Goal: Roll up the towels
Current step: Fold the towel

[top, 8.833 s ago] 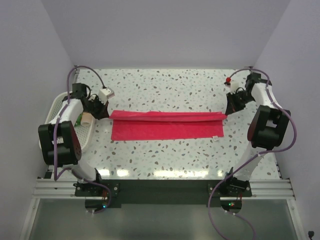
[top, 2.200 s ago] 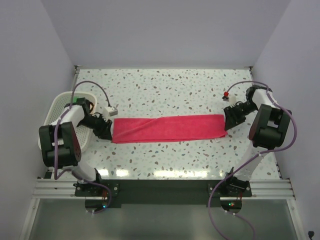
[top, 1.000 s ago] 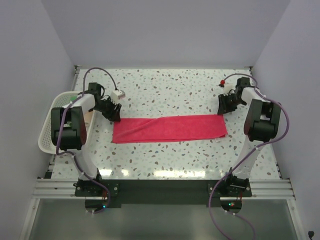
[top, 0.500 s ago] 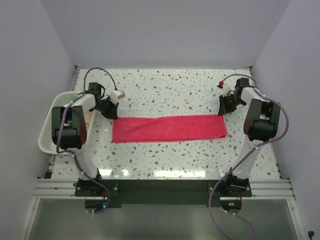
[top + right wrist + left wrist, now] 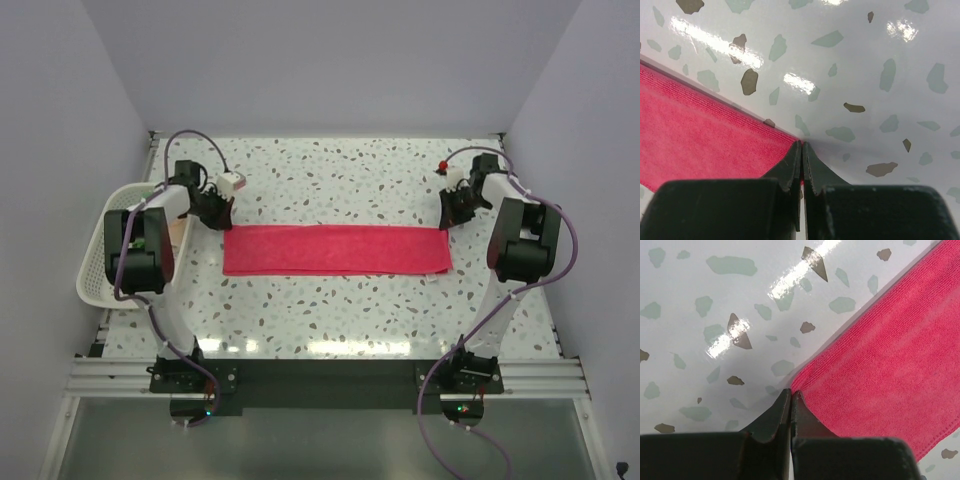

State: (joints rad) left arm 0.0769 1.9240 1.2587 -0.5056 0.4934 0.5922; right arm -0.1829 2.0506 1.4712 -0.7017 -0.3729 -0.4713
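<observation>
Seeing the pink-red cloth towel [image 5: 335, 250] stretched long-axis left to right across the speckled counter [image 5: 330, 175], I have the left gripper [image 5: 790, 392] pinched shut on its far-left corner and the right gripper [image 5: 801, 145] likewise nipping its far-right corner.

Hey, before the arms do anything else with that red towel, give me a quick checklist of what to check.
1. Left gripper shut on the pink-red towel at its far left corner: ok.
2. Right gripper shut on its far right corner: ok.
3. Towel lying flat as a long strip: ok.
4. How much cloth each pinch holds: cannot tell.
5. White mesh basket apart from the towel: ok.
</observation>
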